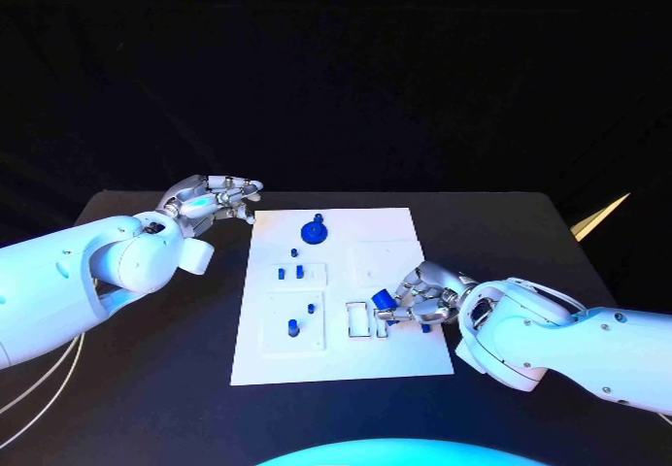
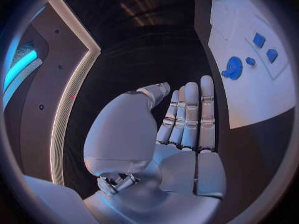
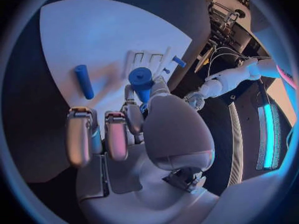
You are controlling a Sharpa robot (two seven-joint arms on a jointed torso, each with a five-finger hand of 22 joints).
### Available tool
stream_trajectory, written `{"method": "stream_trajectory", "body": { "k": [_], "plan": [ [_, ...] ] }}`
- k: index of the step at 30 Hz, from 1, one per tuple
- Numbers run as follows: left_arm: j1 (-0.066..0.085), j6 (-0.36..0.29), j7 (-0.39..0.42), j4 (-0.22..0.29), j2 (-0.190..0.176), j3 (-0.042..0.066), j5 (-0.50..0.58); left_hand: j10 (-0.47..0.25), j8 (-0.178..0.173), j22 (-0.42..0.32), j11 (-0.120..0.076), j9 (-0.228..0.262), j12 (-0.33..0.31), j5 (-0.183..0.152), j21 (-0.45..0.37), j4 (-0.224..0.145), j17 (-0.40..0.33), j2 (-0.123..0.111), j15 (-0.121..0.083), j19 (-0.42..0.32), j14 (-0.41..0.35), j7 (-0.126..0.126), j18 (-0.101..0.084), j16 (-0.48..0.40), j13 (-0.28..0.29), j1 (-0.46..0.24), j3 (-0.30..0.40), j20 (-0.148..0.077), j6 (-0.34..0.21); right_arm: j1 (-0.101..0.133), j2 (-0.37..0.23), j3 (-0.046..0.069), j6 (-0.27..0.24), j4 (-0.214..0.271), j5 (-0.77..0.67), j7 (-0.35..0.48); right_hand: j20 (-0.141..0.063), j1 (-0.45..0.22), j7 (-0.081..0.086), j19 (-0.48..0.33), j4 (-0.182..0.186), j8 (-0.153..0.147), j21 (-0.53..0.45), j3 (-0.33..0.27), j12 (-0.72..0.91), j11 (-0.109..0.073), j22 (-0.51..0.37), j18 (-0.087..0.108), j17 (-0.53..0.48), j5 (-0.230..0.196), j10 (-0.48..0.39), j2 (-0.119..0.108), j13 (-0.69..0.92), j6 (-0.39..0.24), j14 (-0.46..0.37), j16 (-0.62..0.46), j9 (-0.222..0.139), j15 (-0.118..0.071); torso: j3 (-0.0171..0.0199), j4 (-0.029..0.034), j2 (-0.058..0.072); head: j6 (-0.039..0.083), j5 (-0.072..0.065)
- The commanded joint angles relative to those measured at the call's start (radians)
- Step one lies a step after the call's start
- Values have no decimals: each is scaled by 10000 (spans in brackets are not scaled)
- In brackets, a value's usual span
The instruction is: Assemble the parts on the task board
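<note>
Holding one blue peg [image 3: 141, 80] over the white board [image 1: 399, 228], right robot hand [image 1: 416, 299], left robot hand [image 1: 215, 201] empty with fingers straight, beside the board on the tabletop [image 1: 168, 388], one round blue knob [image 1: 316, 232], several small blue pieces standing in the board.

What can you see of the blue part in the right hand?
The blue part is a short, matte cylinder with a flat round end, plastic by its look. The right hand pinches it between thumb and fingers, so its lower length is hidden. It is held over the board near the slotted block on the board's right side; whether it touches the board cannot be told.
</note>
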Motion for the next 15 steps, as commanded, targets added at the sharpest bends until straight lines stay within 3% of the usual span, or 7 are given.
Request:
{"method": "stream_trajectory", "body": {
  "k": [1,9,15],
  "plan": [
    [6,32,7,13,27,7,11,-29,58,-105,34,-78,-58,-53,-191,2,-100,143,34,189,69,19,56,-147,-103,-122,-23,38,-208,21,87,-1,131,10,232,13,-150,322,-132,873,-40,336,235,-110,16,-208,2444,-230,2029,19,524,549,253,35,929,133,449,-85,-7,7,9,12,9],
    [6,20,-6,13,48,7,18,-29,58,-105,34,-78,-58,-53,-191,2,-100,143,34,189,69,19,56,-147,-103,-122,-23,38,-208,38,467,-1,481,-188,461,-66,-164,190,-134,875,-6,331,255,-176,-56,-211,2450,-234,2058,5,517,652,212,43,933,143,493,-92,-19,18,15,-3,-3],
    [7,25,-10,20,74,7,20,-33,60,-121,35,-83,-55,-51,-212,23,-100,150,35,204,71,20,55,-150,-111,-123,-29,39,-211,39,786,-2,561,-362,388,-135,-170,40,-143,875,-8,332,268,-289,-134,-218,2453,-236,2086,-4,508,679,164,56,938,153,541,-96,-6,14,15,-1,22]
  ]
}}
